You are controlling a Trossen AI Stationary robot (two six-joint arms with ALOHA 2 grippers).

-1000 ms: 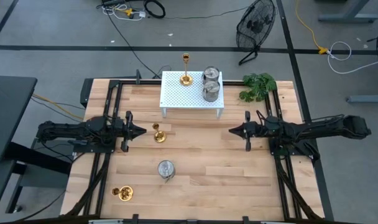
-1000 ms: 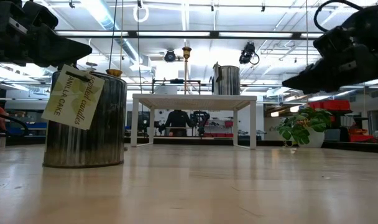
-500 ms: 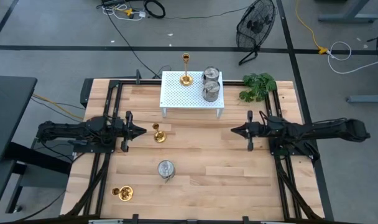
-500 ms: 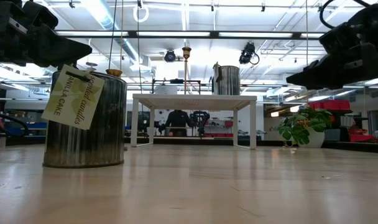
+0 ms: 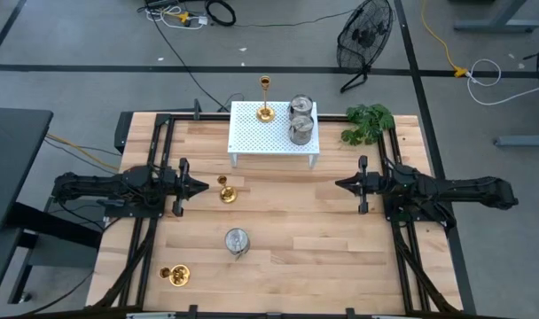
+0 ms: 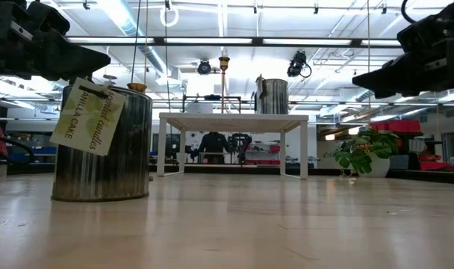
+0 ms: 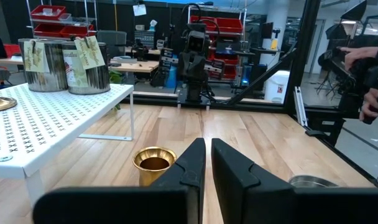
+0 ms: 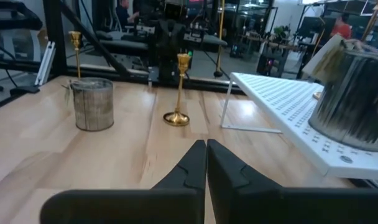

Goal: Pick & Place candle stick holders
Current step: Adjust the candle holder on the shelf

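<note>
On the table (image 5: 278,221), the white rack (image 5: 274,133) at twelve o'clock carries two silver cans (image 5: 300,120) with paper tags and one gold holder (image 5: 265,111). A third tagged can (image 5: 237,239), its tag reading "VANILLA CAKE", stands near centre; gold holders stand at ten (image 5: 225,190) and seven (image 5: 175,276). Left gripper (image 5: 203,187) at nine and right gripper (image 5: 339,184) at three hover, jaws closed, empty.
</note>
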